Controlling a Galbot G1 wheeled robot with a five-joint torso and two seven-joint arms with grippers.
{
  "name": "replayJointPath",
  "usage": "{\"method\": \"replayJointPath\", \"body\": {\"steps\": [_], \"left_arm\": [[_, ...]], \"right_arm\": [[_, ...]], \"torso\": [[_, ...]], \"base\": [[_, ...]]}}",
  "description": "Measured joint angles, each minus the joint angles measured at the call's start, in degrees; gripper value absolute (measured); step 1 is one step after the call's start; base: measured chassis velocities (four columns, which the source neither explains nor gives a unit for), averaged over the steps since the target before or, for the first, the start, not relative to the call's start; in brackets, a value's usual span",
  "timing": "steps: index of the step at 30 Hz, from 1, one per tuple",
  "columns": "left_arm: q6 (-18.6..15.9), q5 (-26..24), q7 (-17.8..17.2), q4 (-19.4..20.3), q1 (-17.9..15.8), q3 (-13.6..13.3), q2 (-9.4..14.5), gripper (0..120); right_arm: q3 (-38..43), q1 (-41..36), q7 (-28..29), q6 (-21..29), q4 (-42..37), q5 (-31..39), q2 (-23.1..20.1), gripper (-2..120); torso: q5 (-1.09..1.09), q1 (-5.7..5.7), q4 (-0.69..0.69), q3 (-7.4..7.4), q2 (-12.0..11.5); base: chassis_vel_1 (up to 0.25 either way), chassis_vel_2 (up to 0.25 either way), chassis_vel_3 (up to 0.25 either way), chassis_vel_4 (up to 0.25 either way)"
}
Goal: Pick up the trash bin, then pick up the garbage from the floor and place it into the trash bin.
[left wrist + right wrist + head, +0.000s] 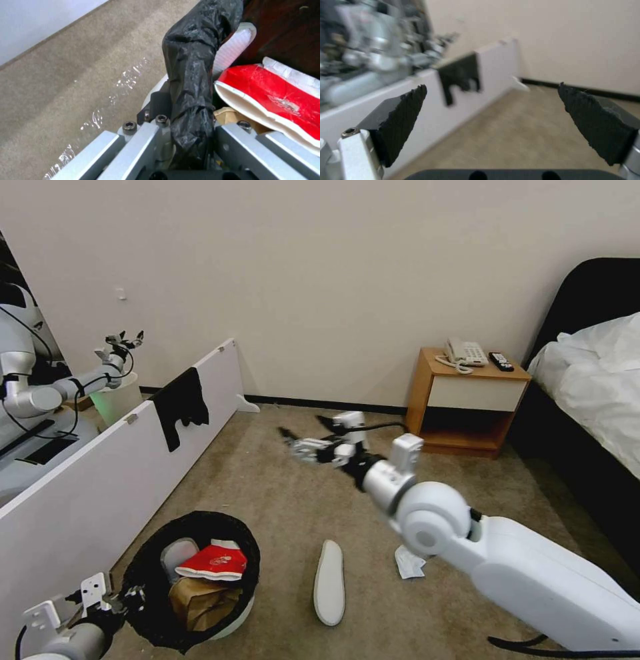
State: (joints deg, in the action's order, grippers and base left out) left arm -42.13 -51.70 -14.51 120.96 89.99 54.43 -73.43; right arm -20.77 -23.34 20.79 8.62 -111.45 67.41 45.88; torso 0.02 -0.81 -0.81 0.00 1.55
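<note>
Between the fingers of my left pincer (191, 140) sits the black-bagged rim of the trash bin (220, 617), clamped tight; a red packet (213, 562), its print unreadable, lies just inside. Nearer me than my right pincer (493, 117), gaping wide and empty, a white slipper (329, 581) lies on the floor (267, 480).

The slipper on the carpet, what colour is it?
White; the slipper shows best in the head view.
</note>
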Motion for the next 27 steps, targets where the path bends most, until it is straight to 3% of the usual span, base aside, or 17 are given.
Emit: {"method": "replayJointPath", "body": {"steps": [8, 13, 20, 27], "left_arm": [[0.0, 0.18, -0.01, -0.25, 0.34, 0.51, -0.16, 1], [0.0, 0.23, -0.02, -0.34, 0.39, 0.57, -0.46, 1], [0.0, 0.28, -0.03, -0.58, 0.34, 0.51, -0.46, 1], [0.0, 0.53, -0.04, -0.73, 0.17, 0.16, -0.98, 1]], "right_arm": [[1.56, -5.2, 6.92, 5.65, 2.4, 0.8, -1.55, 100], [0.44, -9.22, 12.85, 10.08, -0.1, 4.11, -2.24, 100], [-2.71, -12.24, 14.82, 11.13, -0.55, 4.28, -2.95, 100], [-8.02, -12.72, 18.14, 14.36, 1.74, 6.09, -0.88, 100]], "torso": [[-0.01, 0.0, 0.01, 0.0, 0.0], [-0.02, 0.0, 0.01, 0.0, 0.0], [-0.01, 0.0, 0.0, 0.0, 0.0], [-0.01, 0.0, 0.01, 0.0, 0.0]], "base": [[0.0, 0.0, 0.0, 0.0], [0.0, 0.0, 0.0, 0.0], [0.0, 0.0, 0.0, 0.0], [0.0, 0.0, 0.0, 0.0]]}}
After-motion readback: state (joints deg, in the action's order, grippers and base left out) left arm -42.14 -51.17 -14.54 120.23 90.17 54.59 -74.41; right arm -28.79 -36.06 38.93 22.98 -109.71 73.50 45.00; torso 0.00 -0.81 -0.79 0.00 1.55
